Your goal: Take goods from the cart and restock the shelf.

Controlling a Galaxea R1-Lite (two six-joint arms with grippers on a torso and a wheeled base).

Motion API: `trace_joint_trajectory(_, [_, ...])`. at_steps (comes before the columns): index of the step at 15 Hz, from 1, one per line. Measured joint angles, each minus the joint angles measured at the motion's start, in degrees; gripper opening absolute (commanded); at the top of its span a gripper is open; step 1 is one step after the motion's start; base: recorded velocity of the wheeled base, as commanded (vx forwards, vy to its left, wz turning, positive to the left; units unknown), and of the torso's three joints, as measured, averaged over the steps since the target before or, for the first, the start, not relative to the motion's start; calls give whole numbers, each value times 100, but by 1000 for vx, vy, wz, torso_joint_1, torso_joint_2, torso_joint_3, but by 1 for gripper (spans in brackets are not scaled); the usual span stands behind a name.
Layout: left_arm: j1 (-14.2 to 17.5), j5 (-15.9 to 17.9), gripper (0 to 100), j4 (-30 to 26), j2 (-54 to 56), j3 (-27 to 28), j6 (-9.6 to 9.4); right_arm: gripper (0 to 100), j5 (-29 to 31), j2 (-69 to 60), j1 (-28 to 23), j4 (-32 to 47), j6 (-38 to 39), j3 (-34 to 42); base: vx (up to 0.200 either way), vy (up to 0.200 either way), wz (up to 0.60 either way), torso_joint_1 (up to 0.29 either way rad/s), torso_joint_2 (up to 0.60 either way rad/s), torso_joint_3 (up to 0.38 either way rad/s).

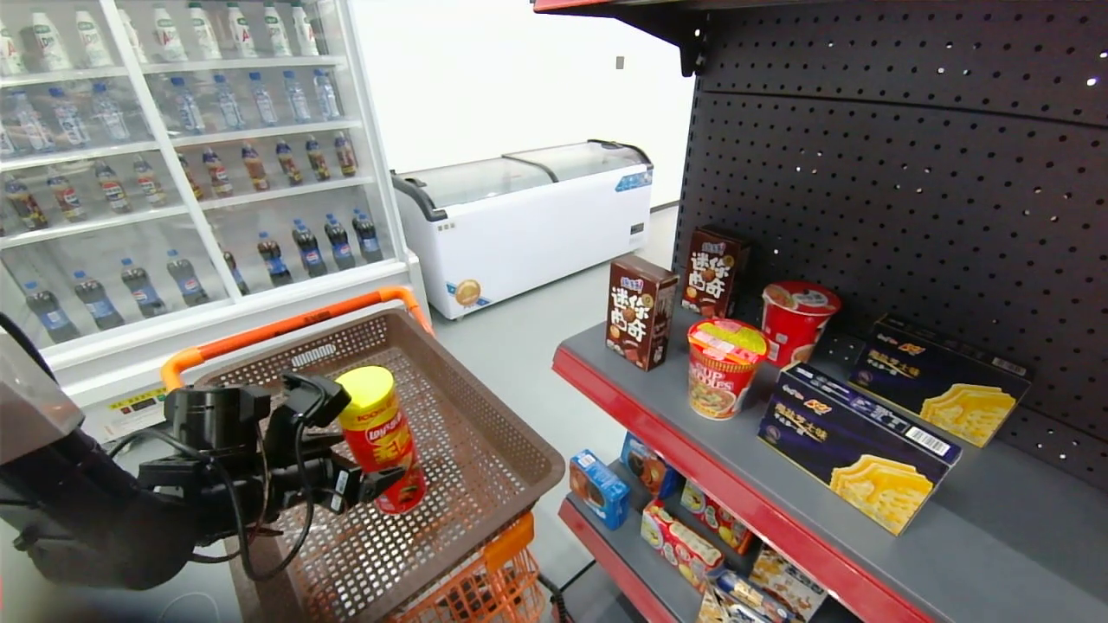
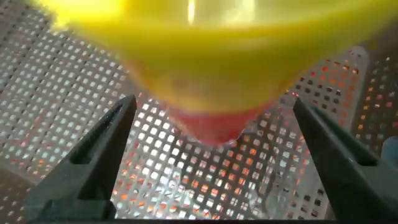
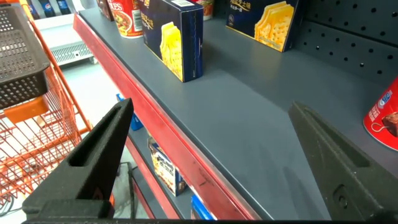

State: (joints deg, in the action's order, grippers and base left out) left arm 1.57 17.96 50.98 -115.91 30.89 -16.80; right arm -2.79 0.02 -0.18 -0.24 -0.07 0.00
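A chips can with a yellow lid and a red body stands upright in the brown cart basket. My left gripper is at its lower half. In the left wrist view the can sits between the two dark fingers, and a gap shows on each side, so the left gripper is open around it. My right gripper is open over a bare part of the grey shelf board, with nothing between its fingers.
On the shelf stand two brown boxes, two cup noodles and two dark blue cracker boxes. A red edge fronts the shelf, with a stocked lower shelf beneath. Drink fridges and a chest freezer stand behind the cart.
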Motion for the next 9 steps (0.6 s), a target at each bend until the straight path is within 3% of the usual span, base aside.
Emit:
trace_joint_trajectory(6, [-232,-274,100,-35,-295,288,63,100,1,0,0,0,0,0,0,0,0,0,0,0])
trace_joint_trajectory(7, [-247,-291,0,-16,-306,297,63,100,0,0,0,0,0,0,0,0,0,0,0,0])
trace_joint_trajectory(9, [-262,-296,0,-12,-317,354,66,100,0,0,0,0,0,0,0,0,0,0,0,0])
